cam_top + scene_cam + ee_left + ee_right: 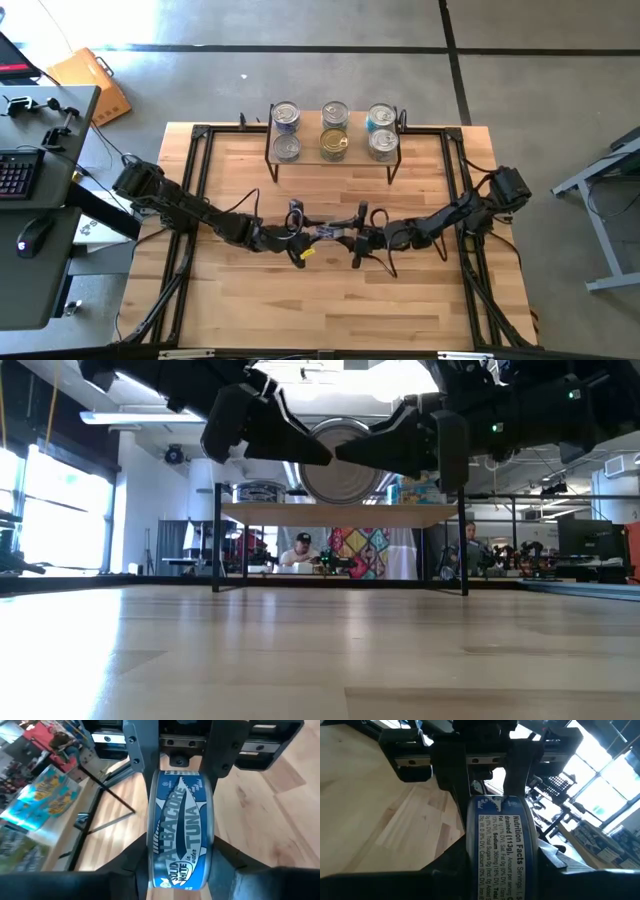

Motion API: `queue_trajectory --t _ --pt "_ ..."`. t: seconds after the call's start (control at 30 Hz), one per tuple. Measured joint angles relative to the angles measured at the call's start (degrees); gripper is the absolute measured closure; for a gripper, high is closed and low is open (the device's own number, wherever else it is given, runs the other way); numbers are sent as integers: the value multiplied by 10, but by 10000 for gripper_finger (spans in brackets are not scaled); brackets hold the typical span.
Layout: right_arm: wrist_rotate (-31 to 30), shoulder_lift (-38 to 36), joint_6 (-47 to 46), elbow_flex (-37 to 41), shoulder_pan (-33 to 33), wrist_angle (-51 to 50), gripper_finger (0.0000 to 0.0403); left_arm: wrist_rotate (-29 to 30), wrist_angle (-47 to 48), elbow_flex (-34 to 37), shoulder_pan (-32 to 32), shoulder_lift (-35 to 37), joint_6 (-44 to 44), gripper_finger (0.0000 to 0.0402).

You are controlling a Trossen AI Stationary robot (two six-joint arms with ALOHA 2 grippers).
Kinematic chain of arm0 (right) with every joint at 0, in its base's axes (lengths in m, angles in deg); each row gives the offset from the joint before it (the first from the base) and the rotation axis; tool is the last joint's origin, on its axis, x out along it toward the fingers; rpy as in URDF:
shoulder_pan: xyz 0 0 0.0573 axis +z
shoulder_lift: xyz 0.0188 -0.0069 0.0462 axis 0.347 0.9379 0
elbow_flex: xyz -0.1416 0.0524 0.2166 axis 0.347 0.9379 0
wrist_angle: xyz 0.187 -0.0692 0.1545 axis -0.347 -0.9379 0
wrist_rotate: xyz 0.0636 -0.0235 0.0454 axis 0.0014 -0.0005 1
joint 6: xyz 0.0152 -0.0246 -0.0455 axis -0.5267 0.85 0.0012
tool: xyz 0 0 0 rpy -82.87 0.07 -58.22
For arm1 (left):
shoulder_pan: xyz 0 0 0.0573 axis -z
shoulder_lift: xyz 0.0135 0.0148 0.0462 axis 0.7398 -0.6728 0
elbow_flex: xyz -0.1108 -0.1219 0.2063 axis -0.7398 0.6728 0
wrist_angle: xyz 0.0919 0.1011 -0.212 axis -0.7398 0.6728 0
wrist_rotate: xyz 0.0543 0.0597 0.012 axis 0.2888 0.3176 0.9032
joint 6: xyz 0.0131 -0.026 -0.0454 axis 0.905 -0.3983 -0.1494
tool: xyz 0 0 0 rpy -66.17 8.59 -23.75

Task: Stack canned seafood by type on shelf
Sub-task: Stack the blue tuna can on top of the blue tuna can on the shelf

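One tin of canned seafood [340, 460], with a blue tuna label [181, 820], hangs above the middle of the table, and both grippers are shut on it. My left gripper [300, 238] comes from the table's left and my right gripper [356, 240] from its right. Each wrist view shows the tin's side wall between that arm's own fingers, with the other gripper's fingers at the tin's far end. The shelf [310, 158] stands at the table's far edge, and several tins [286, 148] rest on it in two rows, a gold one [334, 143] in the middle. My left gripper pinches the tin's two flat faces, on the tin's left part [160, 870], between its two fingers [131, 865]. The fingers come nearly level from the table's left. The tin stands on edge, a round face toward the table's near side, clear of the table. My right gripper pinches the same two flat faces on the tin's right part [520, 865] between its two fingers [551, 857]. The fingers come level from the table's right. The nutrition label [505, 845] faces its camera, and the tin hangs clear of the table.
A black metal frame [195, 180] runs along the table's edges. The wooden table top [330, 310] lies bare between the grippers and the near edge. A desk with a keyboard [15, 170] stands off the table's left. People sit in the room behind the shelf [300, 550].
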Motion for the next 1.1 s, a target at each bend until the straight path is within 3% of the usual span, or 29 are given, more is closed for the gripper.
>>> queue_trajectory --t 0.07,0.2,0.3,0.4,0.5,0.6,0.73,0.93,1.1 --pt "-17 0 9 -3 6 2 265 21 28 -9 13 11 -5 277" --pt "-138 -8 9 0 39 -8 180 90 138 -23 41 65 -39 277" --pt "-253 -23 9 0 71 -13 148 177 230 -26 63 115 -55 277" --pt "-329 -24 10 0 101 -23 140 287 231 -36 79 166 12 277" --pt "-336 -24 1 0 118 -40 138 358 223 -47 60 211 129 277" --pt "-328 -24 -39 0 122 -63 137 362 229 -52 -1 239 206 277" --pt "-326 -24 -98 0 119 -99 136 306 263 -55 -99 255 260 277" --pt "-321 -24 -144 1 118 -127 136 186 322 -54 -213 225 248 277" --pt "-314 -24 -145 1 117 -127 136 177 329 -54 -243 187 242 277"
